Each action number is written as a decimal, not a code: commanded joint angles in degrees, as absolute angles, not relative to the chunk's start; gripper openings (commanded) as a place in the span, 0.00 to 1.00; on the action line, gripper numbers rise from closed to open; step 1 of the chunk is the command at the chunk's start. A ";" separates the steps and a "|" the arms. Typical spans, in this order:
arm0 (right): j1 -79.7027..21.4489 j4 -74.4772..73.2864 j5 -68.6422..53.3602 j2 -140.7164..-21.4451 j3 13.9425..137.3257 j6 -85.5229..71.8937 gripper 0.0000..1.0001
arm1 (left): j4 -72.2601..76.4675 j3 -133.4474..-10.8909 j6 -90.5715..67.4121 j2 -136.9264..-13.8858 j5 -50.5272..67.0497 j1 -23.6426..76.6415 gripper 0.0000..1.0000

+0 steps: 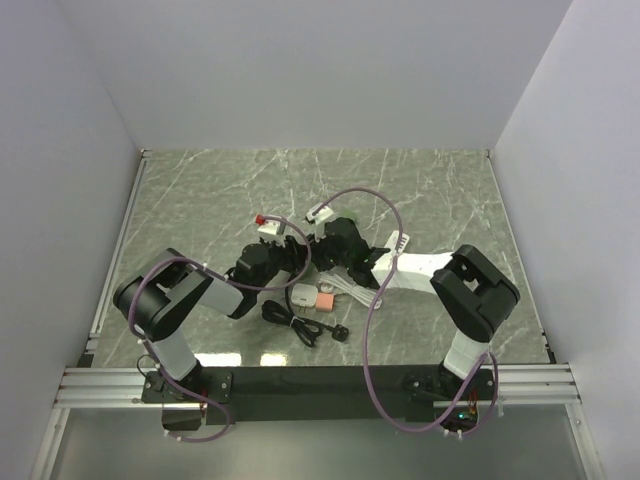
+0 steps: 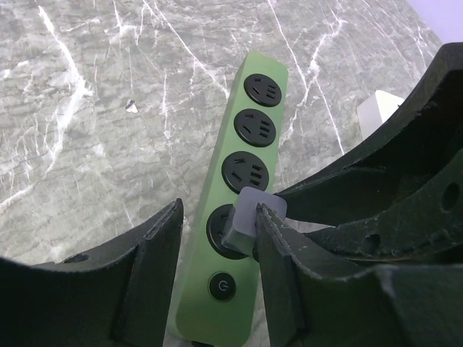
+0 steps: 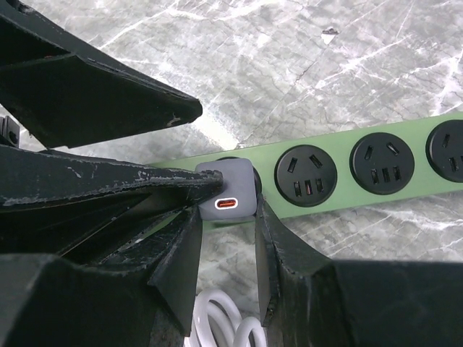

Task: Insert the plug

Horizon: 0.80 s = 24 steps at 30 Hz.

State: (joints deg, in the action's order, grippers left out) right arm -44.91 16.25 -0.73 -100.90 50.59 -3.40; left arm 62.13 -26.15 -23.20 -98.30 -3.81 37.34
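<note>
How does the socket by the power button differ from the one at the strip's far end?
The nearest round black socket is mostly covered by a grey cube-shaped plug; the far-end socket is bare, slots showing. The nearest adjoins the round power button; the far-end one ends the green plastic strip. Both are black circles set in it.

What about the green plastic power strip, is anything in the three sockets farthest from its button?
No, those sockets on the green plastic power strip are bare; the grey cube plug is at the fourth.
</note>
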 commanded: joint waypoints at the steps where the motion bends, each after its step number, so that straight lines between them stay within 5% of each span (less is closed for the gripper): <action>1: -50.45 -0.17 -10.90 -108.02 45.00 -10.02 0.00 | 52.56 -24.26 -22.15 -99.76 4.04 41.75 0.51; 10: -52.12 2.81 -12.12 -110.30 43.42 -12.04 0.00 | 51.94 -24.70 -22.50 -100.29 3.00 42.28 0.52; 24: -53.79 7.02 -14.59 -114.26 45.09 -13.27 0.00 | 41.05 -25.58 -23.38 -84.30 -9.30 42.19 0.77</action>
State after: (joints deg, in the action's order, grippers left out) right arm -47.18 22.44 3.66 -102.69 49.12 -5.78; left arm 46.74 -25.58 -22.17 -87.99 -12.71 38.96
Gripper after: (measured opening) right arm 0.385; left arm 0.744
